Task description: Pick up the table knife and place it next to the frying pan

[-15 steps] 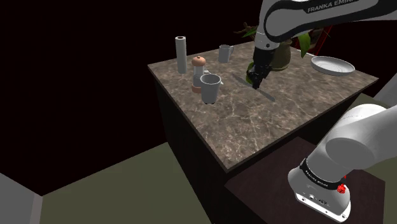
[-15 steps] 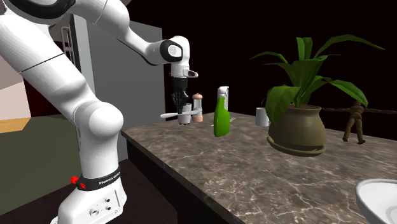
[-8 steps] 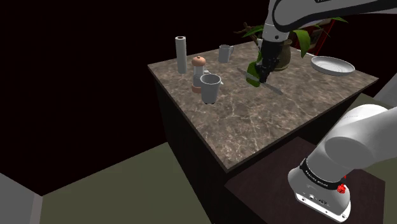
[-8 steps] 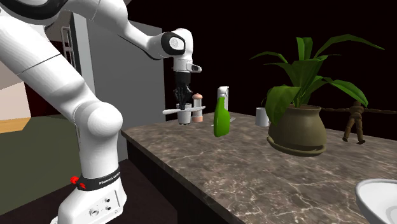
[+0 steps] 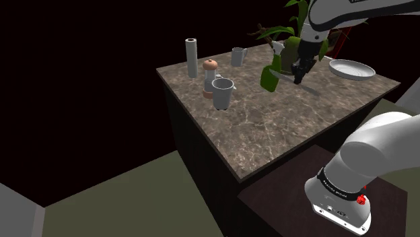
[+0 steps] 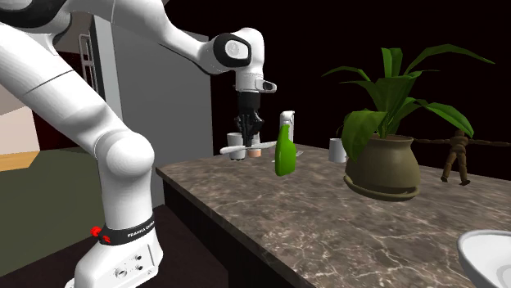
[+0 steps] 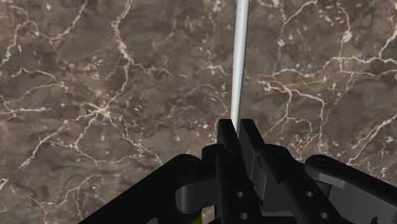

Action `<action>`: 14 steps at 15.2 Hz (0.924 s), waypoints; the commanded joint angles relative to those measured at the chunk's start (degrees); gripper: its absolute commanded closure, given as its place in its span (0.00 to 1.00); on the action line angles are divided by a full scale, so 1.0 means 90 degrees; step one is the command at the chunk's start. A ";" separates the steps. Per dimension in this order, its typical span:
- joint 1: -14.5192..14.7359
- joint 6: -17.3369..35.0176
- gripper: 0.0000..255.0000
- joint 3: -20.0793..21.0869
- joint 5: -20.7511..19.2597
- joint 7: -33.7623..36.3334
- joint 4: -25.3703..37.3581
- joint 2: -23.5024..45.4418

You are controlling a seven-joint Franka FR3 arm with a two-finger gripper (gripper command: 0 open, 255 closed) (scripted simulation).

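Dark marble covered the counter (image 5: 269,128), with a black area behind it. You were in the carry step, by my reading: the knife (image 7: 240,57) hung clear of the stone, roughly level, just beside the green bottle (image 5: 269,77) and near the plant pot (image 6: 385,168). Your pincer (image 7: 238,130) was clamped around the middle of the knife, its fingers nearly together with only the thin strip between them. The pan (image 5: 351,69), drawn pale, sat well apart at the shoulder view's right. Your next move called for carrying past the plant, then lowering until the knife lay flat beside the pan before letting go.
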 commanded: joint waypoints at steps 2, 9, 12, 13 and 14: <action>-0.0217 -0.0082 1.00 -0.0373 -0.0249 -0.0473 0.0106 -0.0020; -0.0595 -0.0016 1.00 -0.1324 -0.0712 -0.1600 0.0569 0.0358; -0.0693 0.0041 1.00 -0.1748 -0.0826 -0.2101 0.0869 0.0637; -0.0716 0.0063 1.00 -0.1893 -0.0848 -0.2272 0.0983 0.0746; -0.0736 0.0086 1.00 -0.2039 -0.0862 -0.2446 0.1102 0.0862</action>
